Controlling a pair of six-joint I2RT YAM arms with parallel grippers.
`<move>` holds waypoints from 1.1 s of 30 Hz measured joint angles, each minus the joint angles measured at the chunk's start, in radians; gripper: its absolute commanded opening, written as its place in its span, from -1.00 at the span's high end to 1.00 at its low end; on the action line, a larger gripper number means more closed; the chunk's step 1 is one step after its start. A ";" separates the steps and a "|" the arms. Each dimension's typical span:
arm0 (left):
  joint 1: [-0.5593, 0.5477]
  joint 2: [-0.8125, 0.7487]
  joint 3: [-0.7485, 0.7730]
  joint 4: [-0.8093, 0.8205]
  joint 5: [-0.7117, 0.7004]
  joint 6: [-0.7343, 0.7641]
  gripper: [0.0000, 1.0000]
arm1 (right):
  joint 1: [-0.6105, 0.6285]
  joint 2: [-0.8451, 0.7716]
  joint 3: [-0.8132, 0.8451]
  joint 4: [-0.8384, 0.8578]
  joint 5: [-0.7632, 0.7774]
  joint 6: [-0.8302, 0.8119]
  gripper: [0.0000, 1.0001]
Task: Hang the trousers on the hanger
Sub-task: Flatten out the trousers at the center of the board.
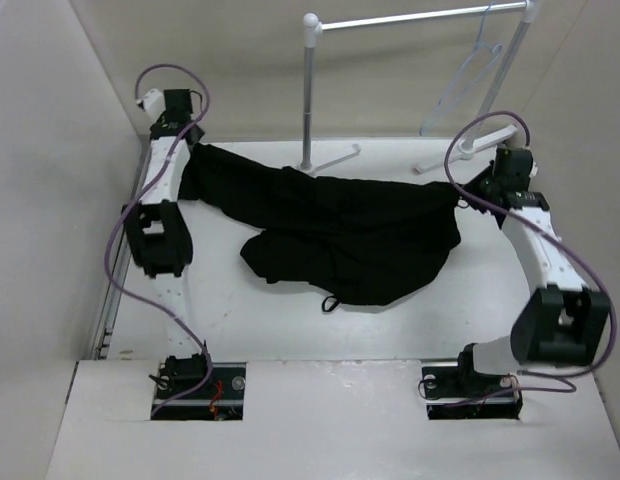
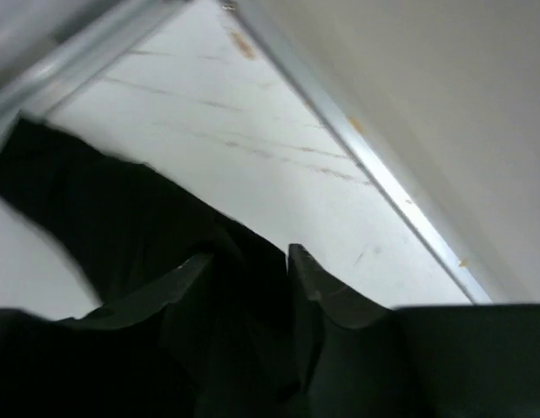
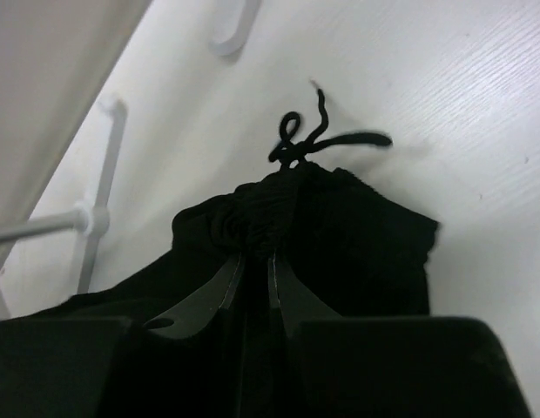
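Observation:
The black trousers (image 1: 340, 230) lie stretched across the middle of the white table. My left gripper (image 1: 193, 150) is partly open at the trousers' far-left end; in the left wrist view black cloth (image 2: 122, 226) fills the gap between the fingers (image 2: 318, 283). My right gripper (image 1: 482, 183) is shut on the gathered waistband at the right end; the right wrist view shows bunched cloth (image 3: 270, 213) pinched between the fingertips, with a drawstring (image 3: 318, 139) beyond it. The pale hanger (image 1: 475, 70) hangs on the rail at the back right.
A white tubular rail stand (image 1: 310, 90) rises at the back, its feet (image 1: 335, 160) on the table behind the trousers. Walls close in on the left and the right. A drawstring loop (image 1: 330, 302) lies at the trousers' near edge.

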 measured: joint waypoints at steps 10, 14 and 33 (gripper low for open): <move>-0.117 -0.192 -0.339 0.031 0.050 0.053 -0.35 | -0.048 0.194 0.154 0.064 0.073 0.030 0.00; -0.152 -0.599 -0.758 0.080 0.066 -0.009 -0.34 | 0.042 -0.050 -0.039 0.117 0.089 0.036 0.85; -0.306 -0.665 -1.361 0.534 0.385 -0.357 -0.48 | 0.066 -0.490 -0.682 -0.040 0.078 0.149 -0.26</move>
